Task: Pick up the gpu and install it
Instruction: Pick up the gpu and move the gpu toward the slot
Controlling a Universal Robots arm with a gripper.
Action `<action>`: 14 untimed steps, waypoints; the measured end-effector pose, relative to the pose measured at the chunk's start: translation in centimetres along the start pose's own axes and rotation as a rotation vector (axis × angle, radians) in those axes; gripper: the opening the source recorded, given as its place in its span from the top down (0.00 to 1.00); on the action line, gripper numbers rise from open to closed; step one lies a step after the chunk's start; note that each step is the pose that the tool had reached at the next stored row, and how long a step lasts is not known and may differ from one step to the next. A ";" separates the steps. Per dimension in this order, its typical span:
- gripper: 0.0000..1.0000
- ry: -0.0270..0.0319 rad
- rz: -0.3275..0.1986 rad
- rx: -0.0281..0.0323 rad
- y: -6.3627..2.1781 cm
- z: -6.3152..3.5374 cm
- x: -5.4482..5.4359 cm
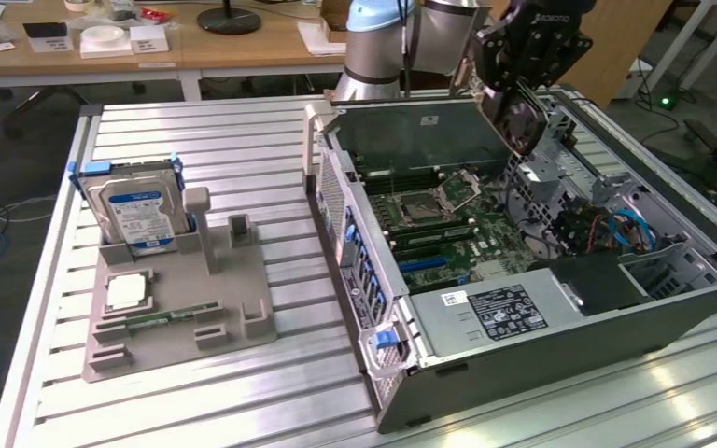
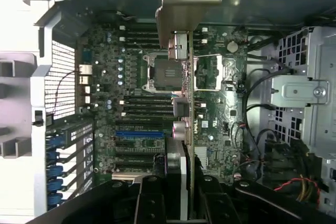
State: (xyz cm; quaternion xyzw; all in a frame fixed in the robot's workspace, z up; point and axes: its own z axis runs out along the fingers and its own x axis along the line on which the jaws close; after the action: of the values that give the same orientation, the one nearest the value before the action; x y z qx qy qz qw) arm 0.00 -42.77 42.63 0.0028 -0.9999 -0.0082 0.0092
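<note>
Black fingers [image 2: 150,203] closed on one end of the thin gpu card, black fan shroud on brownish-green board [image 1: 517,117], which hangs just below them. Beneath card and fingers lies the green motherboard [image 2: 131,103] inside the open grey computer case [image 1: 657,308], which stands on the ribbed metal surface [image 1: 209,140].

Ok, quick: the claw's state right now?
Claw: closed on the flat black-shrouded gpu card with metal end bracket, held over the open grey computer case.
</note>
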 end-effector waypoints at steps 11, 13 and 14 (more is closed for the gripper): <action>0.72 0.0000 0.000 0.0000 -0.02 -0.01 -3.2; 0.72 0.0000 0.000 0.0000 -0.02 -0.02 -3.3; 0.72 0.0000 0.000 0.0000 -0.01 -0.01 -3.3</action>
State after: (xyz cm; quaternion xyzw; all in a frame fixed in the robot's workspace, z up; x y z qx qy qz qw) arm 3.29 -42.77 42.58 0.0029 -0.9999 -0.0082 0.0092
